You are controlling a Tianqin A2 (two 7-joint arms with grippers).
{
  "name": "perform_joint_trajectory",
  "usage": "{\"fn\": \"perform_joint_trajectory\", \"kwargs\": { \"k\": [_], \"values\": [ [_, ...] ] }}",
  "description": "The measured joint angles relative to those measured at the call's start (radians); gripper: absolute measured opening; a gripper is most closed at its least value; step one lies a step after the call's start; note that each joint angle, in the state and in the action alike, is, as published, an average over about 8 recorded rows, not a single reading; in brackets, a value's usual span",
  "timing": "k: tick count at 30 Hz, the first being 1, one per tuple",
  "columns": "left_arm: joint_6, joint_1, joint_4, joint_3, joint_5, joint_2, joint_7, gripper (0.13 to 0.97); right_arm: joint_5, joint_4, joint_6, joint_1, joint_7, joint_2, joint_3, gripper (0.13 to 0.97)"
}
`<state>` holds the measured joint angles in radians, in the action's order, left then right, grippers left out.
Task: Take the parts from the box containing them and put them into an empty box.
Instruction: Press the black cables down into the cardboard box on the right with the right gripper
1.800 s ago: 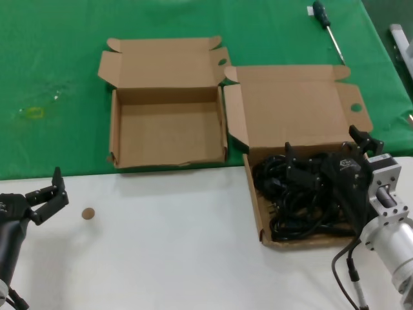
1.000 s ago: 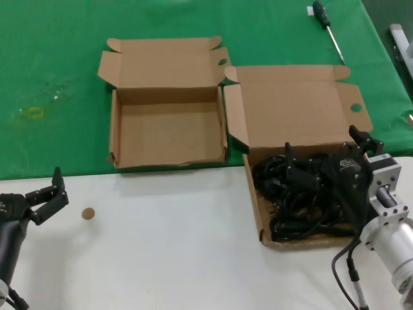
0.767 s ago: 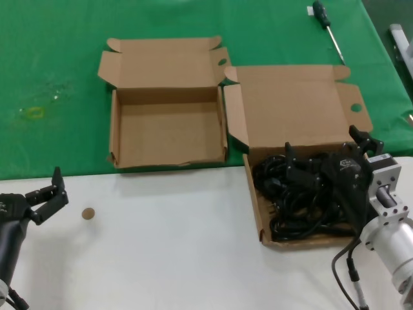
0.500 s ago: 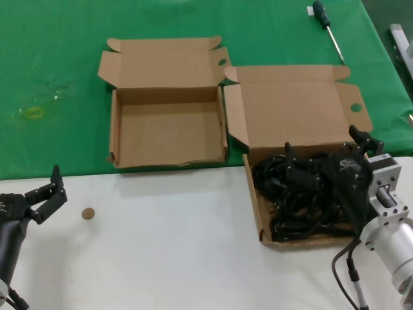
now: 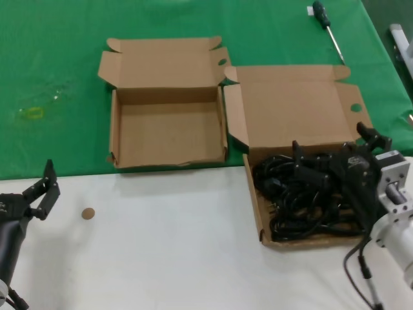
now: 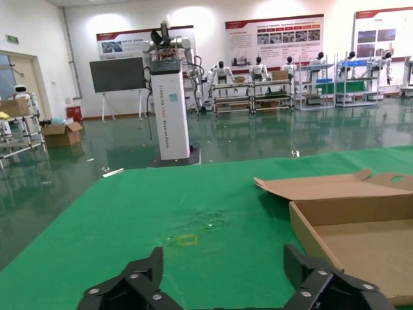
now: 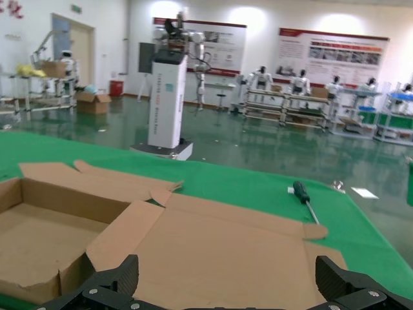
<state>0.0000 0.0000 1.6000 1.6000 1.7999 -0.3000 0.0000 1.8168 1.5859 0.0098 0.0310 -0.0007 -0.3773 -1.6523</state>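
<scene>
Several black power cords (image 5: 290, 200) lie tangled in the tray of the wider brown box (image 5: 254, 206), whose broad lid (image 5: 293, 106) lies open behind it. My right gripper (image 5: 330, 143) is open and empty, hovering over the far right part of the cord pile. In the right wrist view the lid (image 7: 219, 245) fills the space between its spread fingers; the cords are hidden there. The narrower empty box (image 5: 168, 132) stands open to the left and also shows in the left wrist view (image 6: 348, 232). My left gripper (image 5: 40, 191) is closing and empty over the white table at the left edge.
A black-handled screwdriver (image 5: 328, 29) lies on the green cloth at the far right, also seen in the right wrist view (image 7: 303, 197). A small brown disc (image 5: 88, 213) lies on the white table. A yellow mark (image 5: 31, 112) sits on the cloth at the left.
My right gripper has shifted a little to the right over the cords, still open. My left gripper has drifted slightly to the left. The boxes and cords have not moved.
</scene>
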Motion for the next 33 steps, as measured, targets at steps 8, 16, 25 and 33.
{"fn": "perform_joint_trajectory", "kwargs": {
  "k": [8, 16, 25, 33],
  "values": [
    [0.0, 0.0, 0.0, 0.0, 0.0, 0.0, 0.0, 0.632, 0.032, 0.025, -0.017, 0.019, 0.042, -0.188, -0.081, 0.966],
    [0.0, 0.0, 0.0, 0.0, 0.0, 0.0, 0.0, 0.41, 0.013, 0.041, -0.163, 0.041, 0.067, -0.411, -0.124, 0.966],
    [0.0, 0.0, 0.0, 0.0, 0.0, 0.0, 0.0, 0.254, -0.021, 0.022, -0.417, 0.103, -0.073, -0.562, -0.085, 0.966],
    [0.0, 0.0, 0.0, 0.0, 0.0, 0.0, 0.0, 0.179, -0.052, -0.022, -0.632, 0.228, -0.261, -0.641, -0.083, 0.966]
  ]
}}
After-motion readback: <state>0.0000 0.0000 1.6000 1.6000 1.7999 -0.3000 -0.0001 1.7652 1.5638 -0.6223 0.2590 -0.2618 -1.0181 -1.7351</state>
